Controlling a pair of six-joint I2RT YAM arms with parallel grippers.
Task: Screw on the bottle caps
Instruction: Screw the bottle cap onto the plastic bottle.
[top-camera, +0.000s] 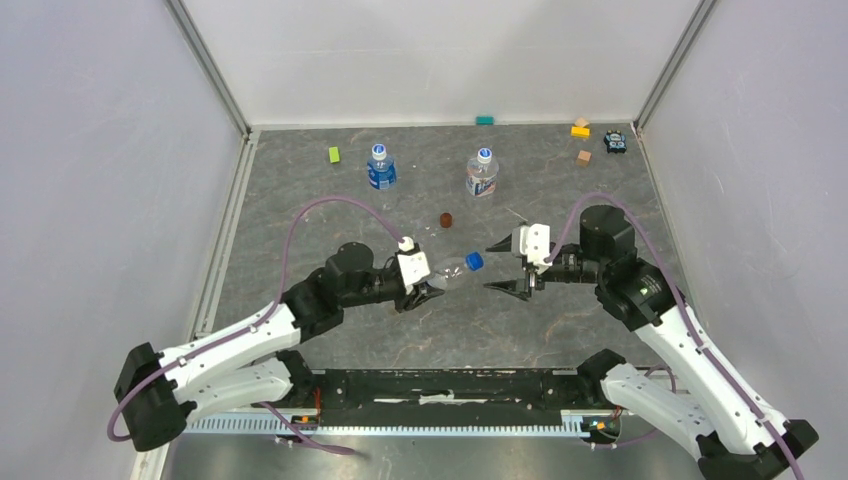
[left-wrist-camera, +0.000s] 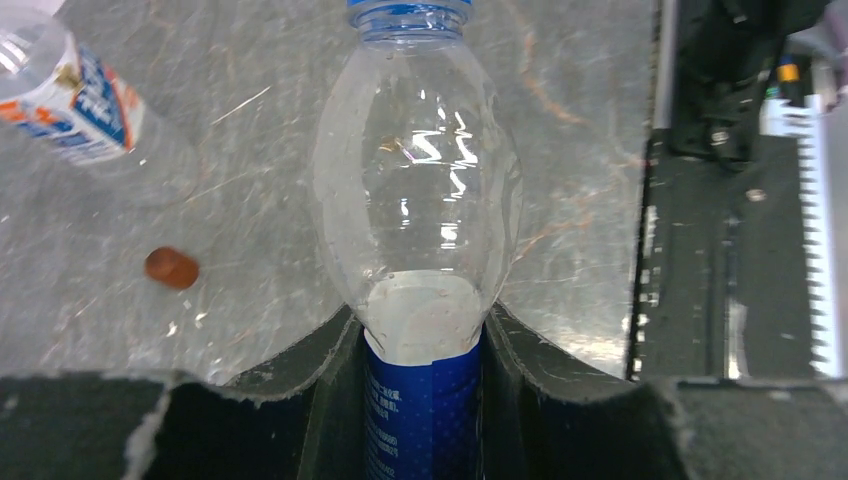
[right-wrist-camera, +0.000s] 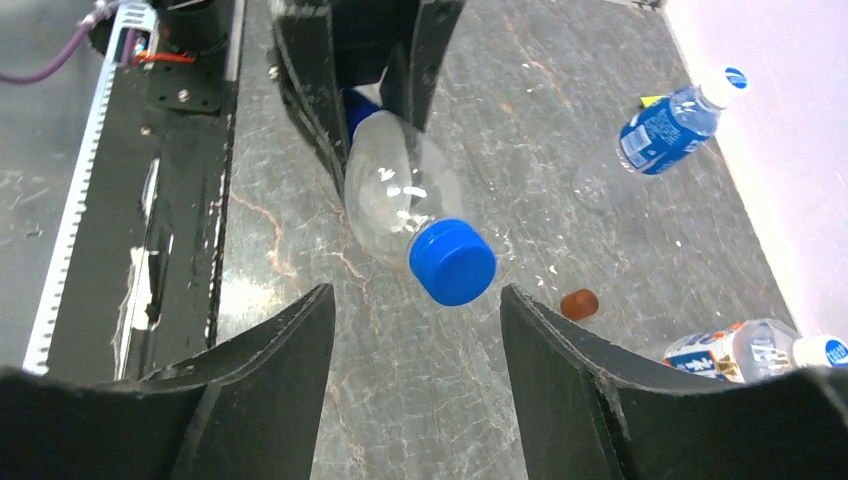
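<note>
Grey stone-look table (top-camera: 560, 320): matte, marbled w/ pale veins and fine scratches; black rail along near edge.
L gripper (top-camera: 428, 288): black fingers w/ rough-edged pads, closed partway onto the held bottle at its label end, one finger each side; firm clamp.
R gripper (top-camera: 489, 267): black wedge-shaped fingers spread wide, holding nothing; the gap faces the bottle's neck end.
Held bottle (left-wrist-camera: 418, 200): clear thin plastic, bulbous shoulder w/ glossy glare spots; blue-and-white wrap label sits between L fingers; lies about level, mid-table, neck pointing toward R gripper.
Back-left bottle (top-camera: 380, 168): upright near back of table, blue label, clear body.
Back-right bottle (top-camera: 482, 173): upright, well apart from the first; label paler w/ white.
Blue cap (right-wrist-camera: 452, 261): solid blue, round, smooth top; sits on the held bottle's neck, just ahead of R fingertips, no contact; how tight, can't tell.
Whitish caps (top-camera: 378, 151): one on each standing bottle, round, pale w/ blue mark.
Red-brown cylinder (top-camera: 446, 219): small, stubby, round; on table betw. standing bottles and held bottle.
Blocks: green (top-camera: 334, 154), teal (top-camera: 485, 120), yellow (top-camera: 580, 130), tan (top-camera: 584, 157); boxy, scattered along back edge.
</note>
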